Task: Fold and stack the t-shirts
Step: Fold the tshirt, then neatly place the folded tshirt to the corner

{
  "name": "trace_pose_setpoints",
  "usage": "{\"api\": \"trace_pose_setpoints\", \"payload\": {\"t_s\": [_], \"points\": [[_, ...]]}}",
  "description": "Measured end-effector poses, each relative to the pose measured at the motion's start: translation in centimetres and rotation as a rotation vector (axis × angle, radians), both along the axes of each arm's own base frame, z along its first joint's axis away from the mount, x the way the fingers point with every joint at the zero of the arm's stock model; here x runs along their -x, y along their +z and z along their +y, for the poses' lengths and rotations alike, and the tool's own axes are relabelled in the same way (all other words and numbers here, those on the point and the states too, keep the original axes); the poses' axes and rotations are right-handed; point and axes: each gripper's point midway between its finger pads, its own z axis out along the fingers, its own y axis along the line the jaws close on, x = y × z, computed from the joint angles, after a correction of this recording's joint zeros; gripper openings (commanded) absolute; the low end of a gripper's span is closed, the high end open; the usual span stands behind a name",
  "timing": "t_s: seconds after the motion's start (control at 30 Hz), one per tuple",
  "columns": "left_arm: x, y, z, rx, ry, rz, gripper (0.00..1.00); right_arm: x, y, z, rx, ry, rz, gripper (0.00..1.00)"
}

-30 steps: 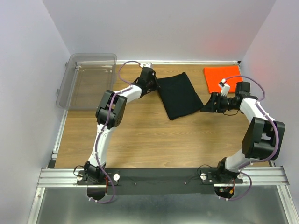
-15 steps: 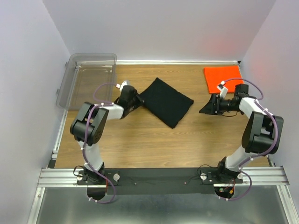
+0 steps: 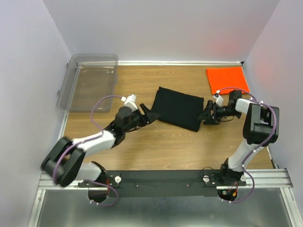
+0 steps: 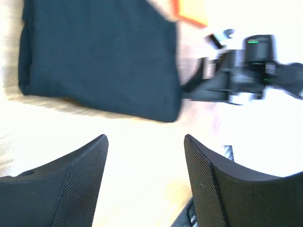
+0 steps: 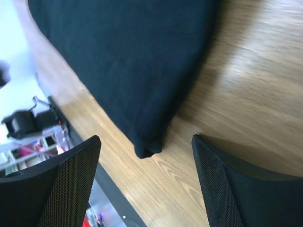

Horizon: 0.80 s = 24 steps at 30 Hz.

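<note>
The black t-shirt [image 3: 179, 109] lies folded in a rough rectangle on the middle of the table; it also fills the top of the left wrist view [image 4: 94, 52] and the right wrist view [image 5: 123, 56]. The orange t-shirt [image 3: 227, 78] lies folded flat at the back right, and a corner of it [image 4: 191, 12] shows in the left wrist view. My left gripper [image 3: 150, 115] [image 4: 144, 139] is open just off the black shirt's left end, with bare wood between its fingers. At the shirt's right corner, my right gripper [image 3: 204, 115] [image 5: 146, 139] stands open and grips nothing.
A clear plastic bin [image 3: 90, 80] stands at the back left, partly over the table edge. White walls close in the left, back and right sides. The right arm [image 4: 246, 71] shows across the shirt in the left wrist view.
The left gripper has opened and let go of the black shirt, after dragging and turning it toward the near side. The right gripper has come down at the shirt's right corner.
</note>
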Motion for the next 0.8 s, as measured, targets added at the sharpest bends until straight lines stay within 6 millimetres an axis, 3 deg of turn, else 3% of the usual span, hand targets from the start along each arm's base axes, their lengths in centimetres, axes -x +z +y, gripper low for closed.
{"api": "trace_pose_setpoints", "payload": {"t_s": [0.23, 0.53, 0.6, 0.63, 0.73, 0.8], "points": [[3.8, 6.6, 3.7, 0.040, 0.017, -0.239, 0.81, -1.4, -0.2, -0.9, 0.086, -0.099, 0.019, 0.86], [4.5, 17.4, 8.8, -0.027, 0.185, -0.560, 0.82, -2.9, -0.5, 3.3, -0.022, -0.063, 0.117, 0.77], [5.0, 18.7, 9.6, -0.025, 0.205, -0.597, 0.82, -3.0, -0.6, 3.5, -0.045, -0.071, 0.144, 0.74], [5.1, 18.9, 9.8, -0.024, 0.209, -0.606, 0.82, -3.0, -0.7, 3.5, -0.057, -0.077, 0.158, 0.67], [5.5, 19.0, 10.3, -0.026, 0.218, -0.610, 0.81, -3.2, -1.1, 3.6, -0.073, -0.086, 0.184, 0.61], [5.7, 18.4, 10.6, -0.034, 0.221, -0.600, 0.82, -3.3, -1.3, 3.8, -0.095, -0.089, 0.209, 0.47]]}}
